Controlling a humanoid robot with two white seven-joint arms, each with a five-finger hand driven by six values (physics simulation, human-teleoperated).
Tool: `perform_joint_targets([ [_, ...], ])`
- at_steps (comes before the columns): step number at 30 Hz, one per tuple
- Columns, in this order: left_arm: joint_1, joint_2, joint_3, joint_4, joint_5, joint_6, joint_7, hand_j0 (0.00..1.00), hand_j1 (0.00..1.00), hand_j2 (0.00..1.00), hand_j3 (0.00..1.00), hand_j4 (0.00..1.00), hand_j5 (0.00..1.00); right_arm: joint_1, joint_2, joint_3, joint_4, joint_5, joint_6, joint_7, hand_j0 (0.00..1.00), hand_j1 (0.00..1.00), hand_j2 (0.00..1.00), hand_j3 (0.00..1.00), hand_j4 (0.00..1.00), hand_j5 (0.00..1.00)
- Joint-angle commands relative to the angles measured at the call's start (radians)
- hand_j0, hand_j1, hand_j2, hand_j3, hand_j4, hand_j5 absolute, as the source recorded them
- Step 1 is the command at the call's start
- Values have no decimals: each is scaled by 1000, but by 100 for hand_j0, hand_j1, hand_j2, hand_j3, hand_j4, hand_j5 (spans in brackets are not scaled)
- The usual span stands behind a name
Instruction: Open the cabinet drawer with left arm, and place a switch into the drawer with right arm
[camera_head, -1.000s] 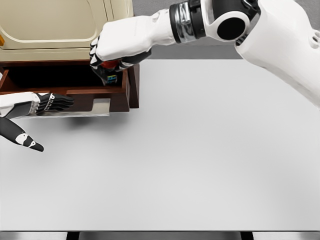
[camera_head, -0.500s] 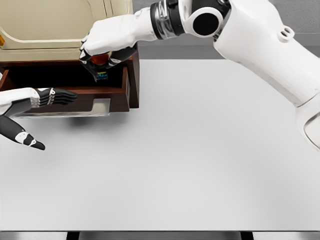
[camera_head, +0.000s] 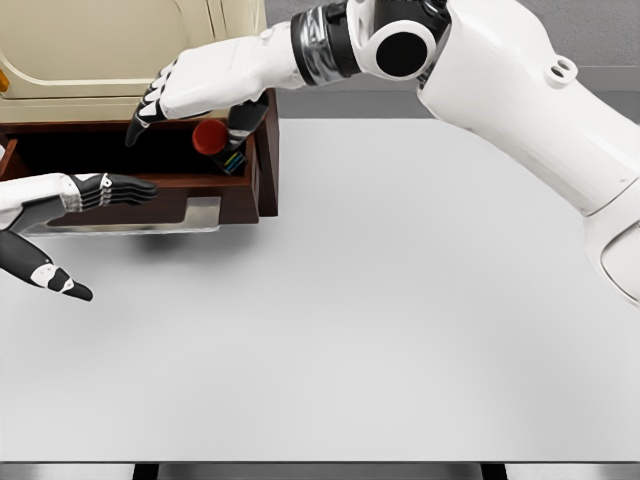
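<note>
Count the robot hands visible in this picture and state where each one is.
2. The left hand is at the front of the open drawer, at the picture's left edge. The right hand is spread above the drawer, over the red-topped switch.

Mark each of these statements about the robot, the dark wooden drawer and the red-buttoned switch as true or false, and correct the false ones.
1. The dark brown wooden drawer is pulled open. True.
2. The right hand is clenched around the red-buttoned switch. False: its fingers are spread and the switch sits free below it, inside the drawer.
3. The left hand grips the drawer front. False: its fingers are extended flat in front of the drawer, holding nothing.
4. The switch lies on the white tabletop. False: it is in the drawer's right end.
5. The right arm reaches across from the picture's right. True.
</note>
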Motion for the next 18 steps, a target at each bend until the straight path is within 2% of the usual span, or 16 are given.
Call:
perform_joint_targets([
  [1, 0, 3, 1, 0, 7, -1, 0, 100, 100, 100, 100, 100, 100, 0, 3, 0, 6, -7, 2, 0, 100, 100, 100, 100, 100, 100],
  [6, 0, 1, 1, 0, 7, -1, 0, 100, 100, 100, 100, 100, 100, -5, 50, 31, 41, -3, 2, 0, 100, 100, 100, 100, 100, 100],
  [8, -2, 3, 3, 0, 7, -1, 0, 100, 100, 100, 100, 100, 100, -2, 38, 31, 38, -1, 2, 0, 100, 100, 100, 100, 100, 100],
  [11, 0, 3, 3, 0, 7, -1, 0, 100, 100, 100, 100, 100, 100, 5, -19, 26, 24, -4, 2, 0, 100, 100, 100, 100, 100, 100],
  [15, -2, 1, 3, 0, 15, -30, 0, 100, 100, 100, 100, 100, 100, 8, -143, 17, -135, -13, 2, 0, 100, 100, 100, 100, 100, 100],
  [18, -2, 1, 1, 0, 15, -30, 0, 100, 100, 100, 100, 100, 100, 12, -243, 17, -339, -27, 2, 0, 100, 100, 100, 100, 100, 100],
])
